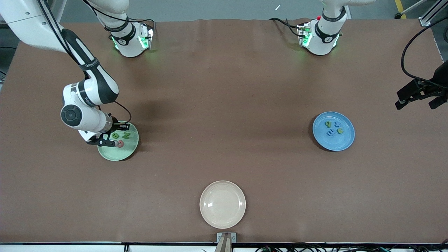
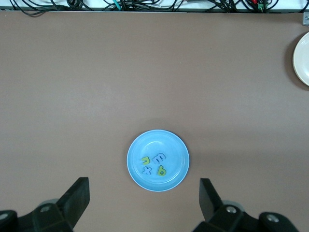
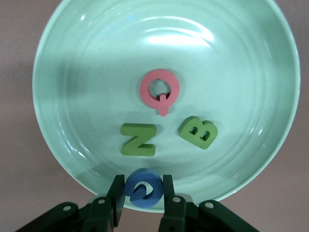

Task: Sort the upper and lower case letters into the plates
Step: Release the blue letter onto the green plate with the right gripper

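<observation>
The right pincer is gripping a blue letter over the green plate at its 6 o'clock rim in the wrist view, beside Q, N and B. Next it should be letting go. The left pincer is waiting wide open, empty, above the blue plate.

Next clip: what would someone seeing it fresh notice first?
The right gripper hangs over the green plate at the right arm's end of the table, jaws shut on a blue letter, above a pink Q, a green N and a green B. The blue plate at the left arm's end holds four letters, and a cream plate sits bare nearest the camera.
</observation>
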`<state>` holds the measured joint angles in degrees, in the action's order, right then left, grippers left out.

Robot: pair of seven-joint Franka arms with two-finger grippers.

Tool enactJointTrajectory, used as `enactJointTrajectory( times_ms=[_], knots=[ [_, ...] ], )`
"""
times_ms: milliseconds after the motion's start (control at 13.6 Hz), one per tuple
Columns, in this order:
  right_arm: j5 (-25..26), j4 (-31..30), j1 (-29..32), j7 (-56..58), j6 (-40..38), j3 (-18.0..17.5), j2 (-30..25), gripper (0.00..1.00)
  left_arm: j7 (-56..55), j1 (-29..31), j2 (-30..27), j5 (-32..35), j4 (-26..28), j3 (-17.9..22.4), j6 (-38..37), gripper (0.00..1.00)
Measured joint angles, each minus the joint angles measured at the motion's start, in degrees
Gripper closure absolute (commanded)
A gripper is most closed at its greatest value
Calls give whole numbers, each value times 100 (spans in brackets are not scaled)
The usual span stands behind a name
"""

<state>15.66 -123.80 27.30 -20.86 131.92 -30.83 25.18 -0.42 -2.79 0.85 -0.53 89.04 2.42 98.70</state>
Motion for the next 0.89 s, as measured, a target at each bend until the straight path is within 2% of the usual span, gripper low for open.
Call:
enactJointTrajectory(
  times_ms=[517,886],
  knots=[
    [257,-5,225,7,6,20,-29,98,0,-10,0,0,0,-4,0,0],
    [266,-55,285,27,6,14,-29,97,0,-18,0,0,-1,-8,0,0]
  ],
)
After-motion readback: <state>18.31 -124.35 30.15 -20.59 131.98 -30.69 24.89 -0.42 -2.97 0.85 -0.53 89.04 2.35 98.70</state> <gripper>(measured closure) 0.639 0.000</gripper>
